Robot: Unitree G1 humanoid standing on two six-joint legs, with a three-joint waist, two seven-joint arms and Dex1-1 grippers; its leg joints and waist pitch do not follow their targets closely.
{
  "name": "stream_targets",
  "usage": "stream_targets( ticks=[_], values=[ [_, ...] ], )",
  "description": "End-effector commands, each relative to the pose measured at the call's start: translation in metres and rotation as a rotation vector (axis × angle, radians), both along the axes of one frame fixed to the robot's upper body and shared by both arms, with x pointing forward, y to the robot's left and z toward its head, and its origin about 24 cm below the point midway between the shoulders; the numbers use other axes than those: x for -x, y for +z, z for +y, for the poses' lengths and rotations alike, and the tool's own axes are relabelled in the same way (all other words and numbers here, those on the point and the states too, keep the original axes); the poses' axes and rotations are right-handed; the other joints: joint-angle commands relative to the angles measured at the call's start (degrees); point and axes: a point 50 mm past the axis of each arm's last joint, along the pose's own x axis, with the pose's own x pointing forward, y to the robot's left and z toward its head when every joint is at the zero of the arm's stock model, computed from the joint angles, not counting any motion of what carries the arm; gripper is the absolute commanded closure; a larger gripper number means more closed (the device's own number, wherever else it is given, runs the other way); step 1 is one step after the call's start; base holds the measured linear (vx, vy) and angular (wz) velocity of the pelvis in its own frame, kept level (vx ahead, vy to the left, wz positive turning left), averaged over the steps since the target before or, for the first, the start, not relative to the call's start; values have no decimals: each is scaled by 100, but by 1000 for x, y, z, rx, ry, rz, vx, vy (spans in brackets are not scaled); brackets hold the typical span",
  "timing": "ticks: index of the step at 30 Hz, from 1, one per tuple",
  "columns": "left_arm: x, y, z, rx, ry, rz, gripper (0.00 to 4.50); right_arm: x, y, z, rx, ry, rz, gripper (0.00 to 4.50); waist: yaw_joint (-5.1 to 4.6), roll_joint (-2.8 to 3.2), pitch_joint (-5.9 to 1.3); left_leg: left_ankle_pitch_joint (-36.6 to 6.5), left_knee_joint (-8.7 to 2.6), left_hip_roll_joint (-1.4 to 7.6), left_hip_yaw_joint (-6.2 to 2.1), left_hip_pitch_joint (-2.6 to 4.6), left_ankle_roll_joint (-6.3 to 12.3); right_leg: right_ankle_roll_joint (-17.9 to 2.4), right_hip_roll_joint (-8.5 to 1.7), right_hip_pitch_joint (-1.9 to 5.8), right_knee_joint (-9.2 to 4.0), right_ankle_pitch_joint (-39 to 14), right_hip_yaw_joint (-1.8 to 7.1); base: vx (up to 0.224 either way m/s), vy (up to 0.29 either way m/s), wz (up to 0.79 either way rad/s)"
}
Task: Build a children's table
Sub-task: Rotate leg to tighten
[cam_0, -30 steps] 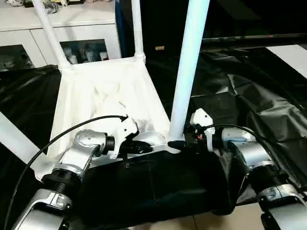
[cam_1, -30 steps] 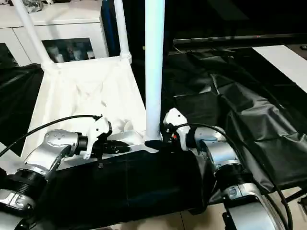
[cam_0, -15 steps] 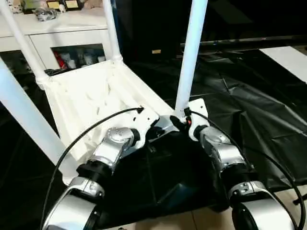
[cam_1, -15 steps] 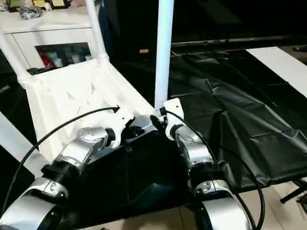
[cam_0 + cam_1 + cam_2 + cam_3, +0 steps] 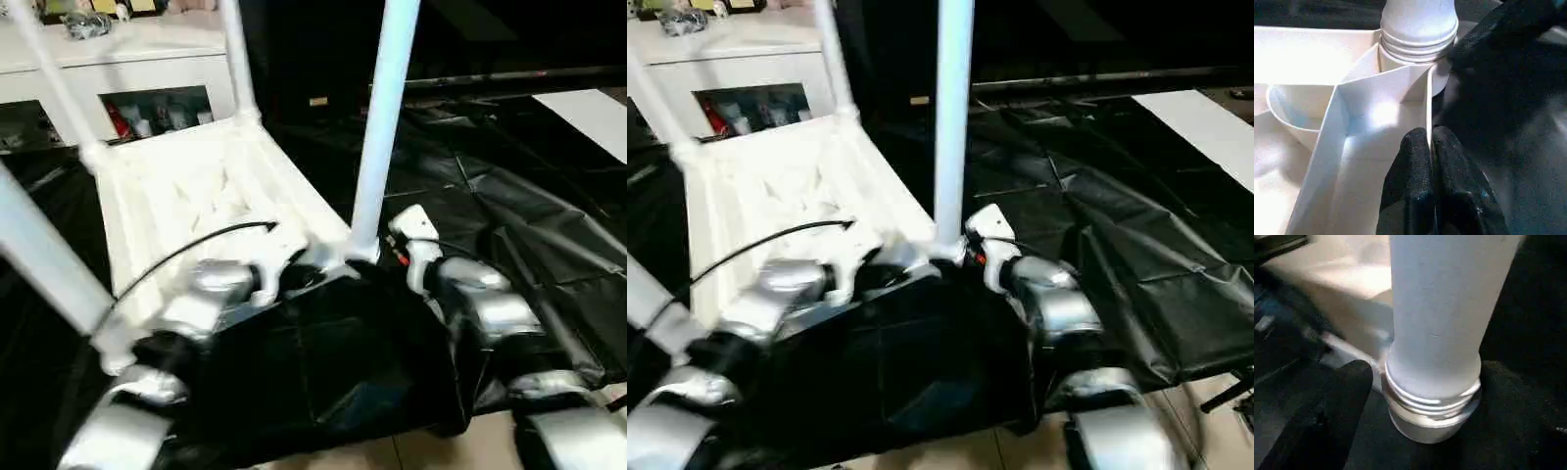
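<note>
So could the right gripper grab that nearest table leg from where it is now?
Probably yes. In the right wrist view the right gripper already has a black finger on each side of the nearest leg, right at its threaded base, with nothing between. The jaws look open around it rather than clamped.

Black sheet (image 5: 509, 206), upturned tabletop (image 5: 186, 186) on it

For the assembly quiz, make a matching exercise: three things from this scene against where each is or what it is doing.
Things:
1. left gripper
2. right gripper
3. cabinet

States:
A. behind the tabletop, against the far wall
B. fingers on either side of the near leg at its threaded base
C. shut on a thin rib of the tabletop

Pairs: 1-C, 2-B, 3-A
</note>
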Motion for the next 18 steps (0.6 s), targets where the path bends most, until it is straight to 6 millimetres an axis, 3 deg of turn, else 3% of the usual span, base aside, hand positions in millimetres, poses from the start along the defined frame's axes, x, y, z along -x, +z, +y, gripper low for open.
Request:
stream_targets(
  ticks=[1,4,7,8,11,13,18],
  values=[
    [9,-2,-2,46,-89,50,450,4,6,6,-13,104,-11,69,47,-138,-369,-1009,-350,290,-59,17,553,-1346,-346,274,-360,-1447,224,0,0,0],
    [11,-1,5,48,-92,62,450,5,7,2,-7,126,4,69,55,-109,-368,-1019,-360,314,-63,38,524,-1418,-335,255,-345,-1373,227,0,0,0],
    [12,-1,8,54,-97,66,450,5,7,2,-13,137,10,69,69,-117,-366,-1062,-367,318,-66,32,469,-1451,-339,269,-326,-1307,229,0,0,0],
    [14,0,9,55,-105,70,450,6,7,3,-27,147,16,103,70,-127,-371,-1071,-364,315,-58,42,454,-1454,-344,271,-325,-1281,235,0,0,0],
    [16,-1,10,54,-111,78,450,9,4,6,-30,190,40,106,67,-136,-363,-1063,-360,309,-57,24,462,-1445,-352,282,-328,-1293,236,0,0,0],
    [16,-1,10,54,-112,82,450,11,3,8,-26,204,47,144,69,-144,-369,-1012,-353,304,-53,26,467,-1432,-350,283,-326,-1291,237,0,0,0],
    [17,-1,10,57,-114,88,450,11,2,10,-34,207,53,168,65,-143,-366,-983,-354,303,-54,29,457,-1414,-343,276,-327,-1336,236,0,0,0]
  ],
)
